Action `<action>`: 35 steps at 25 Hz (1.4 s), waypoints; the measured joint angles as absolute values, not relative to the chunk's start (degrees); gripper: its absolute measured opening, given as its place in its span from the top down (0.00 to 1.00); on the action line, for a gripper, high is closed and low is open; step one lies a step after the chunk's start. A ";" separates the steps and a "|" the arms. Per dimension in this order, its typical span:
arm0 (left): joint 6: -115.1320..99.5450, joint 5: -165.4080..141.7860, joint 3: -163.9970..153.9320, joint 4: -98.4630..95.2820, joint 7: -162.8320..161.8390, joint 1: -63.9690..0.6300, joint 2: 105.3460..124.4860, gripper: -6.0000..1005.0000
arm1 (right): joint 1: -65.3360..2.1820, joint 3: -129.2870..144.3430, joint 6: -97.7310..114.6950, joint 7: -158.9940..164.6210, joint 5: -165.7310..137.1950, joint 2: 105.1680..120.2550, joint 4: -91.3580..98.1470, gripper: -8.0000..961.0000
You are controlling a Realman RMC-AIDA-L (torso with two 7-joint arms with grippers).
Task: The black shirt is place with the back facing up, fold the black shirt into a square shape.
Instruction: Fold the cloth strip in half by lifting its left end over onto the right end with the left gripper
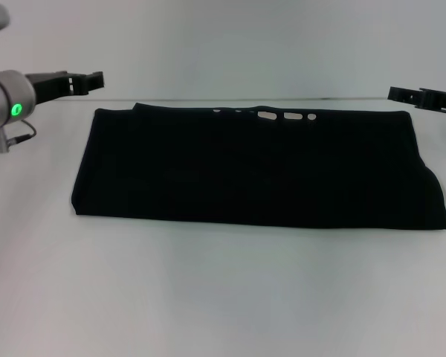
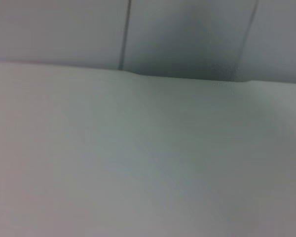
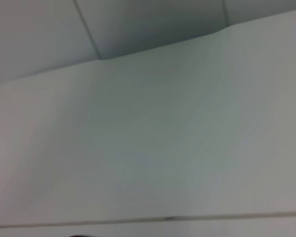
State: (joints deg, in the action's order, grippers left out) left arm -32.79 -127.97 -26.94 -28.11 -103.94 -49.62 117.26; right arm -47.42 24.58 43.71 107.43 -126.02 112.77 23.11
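Observation:
The black shirt (image 1: 256,167) lies flat on the white table (image 1: 223,290) in the head view, folded into a wide rectangle with small white label marks along its far edge. My left gripper (image 1: 93,80) hovers off the shirt's far left corner, above the table and apart from the cloth. At the far right edge of the view my right gripper (image 1: 401,94) hangs just beyond the shirt's far right corner, also clear of it. Neither holds anything. Both wrist views show only bare table and wall.
The table's far edge (image 1: 230,99) runs just behind the shirt, with a pale wall beyond it. Bare tabletop stretches in front of the shirt toward me and on both sides.

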 joint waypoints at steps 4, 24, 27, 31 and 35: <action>-47.10 -128.14 -26.80 -31.20 -110.85 -46.49 115.38 0.36 | -44.28 24.46 55.54 110.79 -125.82 112.09 27.31 0.24; -86.54 -136.98 -26.14 -43.49 -132.34 -34.93 115.03 0.07 | -35.54 25.41 80.57 114.59 -124.82 107.87 31.07 0.25; -86.79 -138.48 -26.41 -42.91 -133.32 -35.43 115.05 0.07 | -35.80 26.51 79.89 115.14 -125.03 107.85 31.09 0.25; -85.98 -139.22 -26.55 -42.74 -133.93 -36.10 115.05 0.07 | -36.11 27.94 76.34 117.83 -127.63 107.84 31.12 0.25; -82.91 -139.11 -26.69 -43.02 -133.45 -36.57 115.05 0.07 | -36.22 28.07 73.24 118.68 -129.93 107.85 30.85 0.25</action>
State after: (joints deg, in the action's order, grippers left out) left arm -82.91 -139.11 -26.69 -43.02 -133.45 -36.57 115.05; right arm -36.22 28.07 73.24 118.68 -129.93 107.85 30.85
